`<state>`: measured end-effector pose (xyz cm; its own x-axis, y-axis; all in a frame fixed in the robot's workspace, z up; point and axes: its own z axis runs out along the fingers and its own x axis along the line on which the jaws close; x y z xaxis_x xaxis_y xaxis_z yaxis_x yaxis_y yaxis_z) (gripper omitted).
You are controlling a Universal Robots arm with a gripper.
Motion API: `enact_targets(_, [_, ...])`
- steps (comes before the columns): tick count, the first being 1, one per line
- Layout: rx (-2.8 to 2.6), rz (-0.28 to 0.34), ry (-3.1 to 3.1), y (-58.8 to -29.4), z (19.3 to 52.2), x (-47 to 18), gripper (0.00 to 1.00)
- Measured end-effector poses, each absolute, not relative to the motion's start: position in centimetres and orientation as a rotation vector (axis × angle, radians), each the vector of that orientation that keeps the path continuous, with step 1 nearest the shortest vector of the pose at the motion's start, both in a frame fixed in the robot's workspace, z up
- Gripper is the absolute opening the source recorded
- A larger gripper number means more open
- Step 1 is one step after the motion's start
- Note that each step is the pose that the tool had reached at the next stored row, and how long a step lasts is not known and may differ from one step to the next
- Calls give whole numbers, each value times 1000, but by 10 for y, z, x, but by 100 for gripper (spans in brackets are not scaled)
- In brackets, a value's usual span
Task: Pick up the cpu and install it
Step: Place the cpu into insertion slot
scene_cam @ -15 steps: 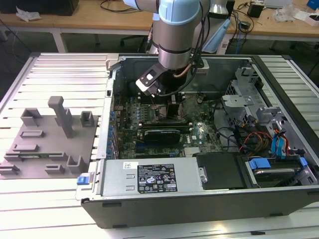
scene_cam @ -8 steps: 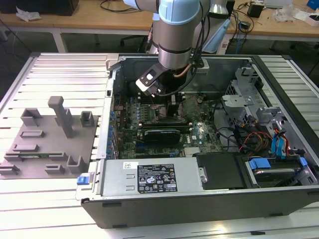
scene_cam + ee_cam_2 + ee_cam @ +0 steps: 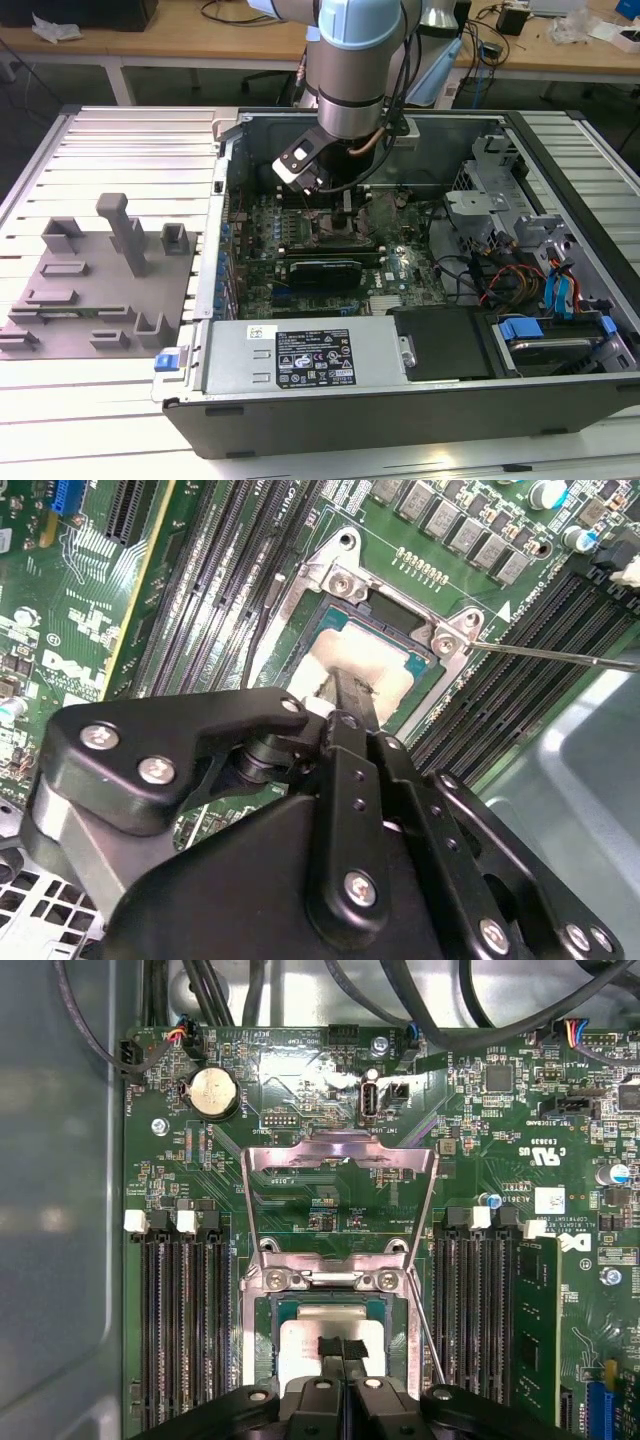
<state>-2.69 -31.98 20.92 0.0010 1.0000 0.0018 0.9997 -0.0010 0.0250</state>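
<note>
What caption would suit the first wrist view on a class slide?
Gripper at the cpu lying in the open socket.

The arm (image 3: 350, 90) is a fat round tube, silver-grey, with a light blue cap (image 3: 355, 20) on its far end. A brown cable (image 3: 362, 147) curls under it, and thin black wires (image 3: 408, 60) run down beside it. A small black box (image 3: 300, 160) with a white face sits on the wrist, on the exterior view's left. The gripper (image 3: 345, 695) is all black, made of flat bars with round corners, joined like links. Shiny silver screws (image 3: 155, 771) dot the bars. In the first wrist view its two thin black fingers (image 3: 330, 1348) sit side by side.
</note>
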Motion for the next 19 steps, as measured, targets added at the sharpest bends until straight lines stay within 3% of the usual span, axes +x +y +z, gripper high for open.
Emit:
enact_targets(13, [2211, 32, 2208, -319, 205, -27, 11])
enact_targets(19, [2209, 27, 2207, -319, 230, -27, 11])
